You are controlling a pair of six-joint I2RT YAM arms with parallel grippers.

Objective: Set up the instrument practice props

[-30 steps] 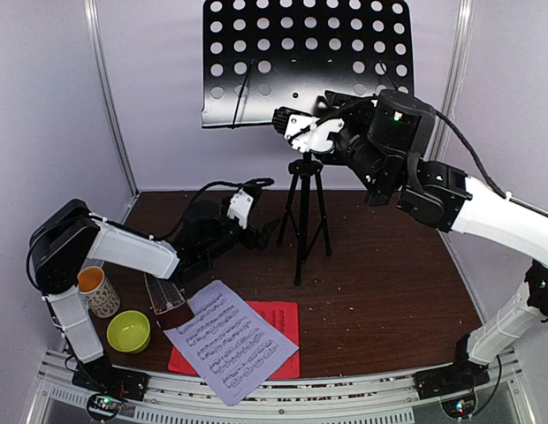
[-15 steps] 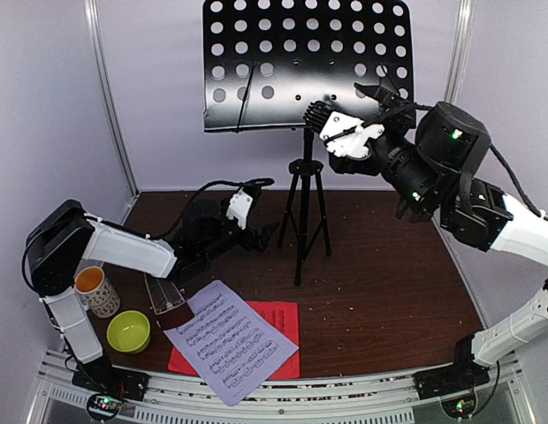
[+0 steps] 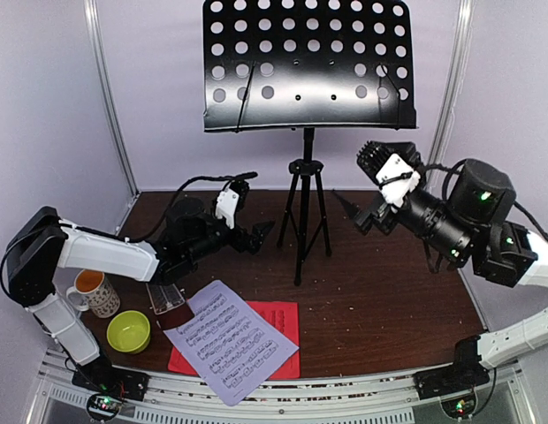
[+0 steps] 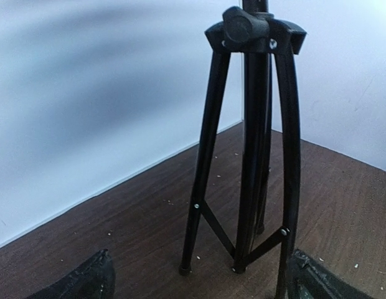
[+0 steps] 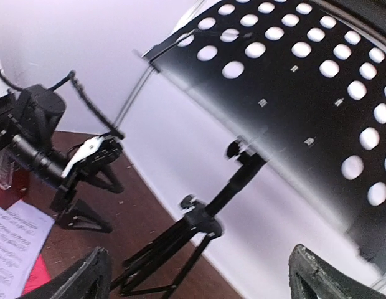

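1. The black music stand (image 3: 307,71) is upright at the back middle of the wooden table (image 3: 389,291), its perforated desk higher than both arms.
2. The left gripper (image 3: 261,237) sits low, just left of the tripod legs and not touching them, fingers spread wide and empty.
3. The right gripper (image 3: 355,184) hangs in the air to the right of the pole, below the desk, its jaws wide apart and holding nothing.
4. The white music sheet (image 3: 230,343) lies askew over the red music sheet (image 3: 281,320) at the front edge. The metronome (image 3: 166,302) stands at their left, below the left arm.
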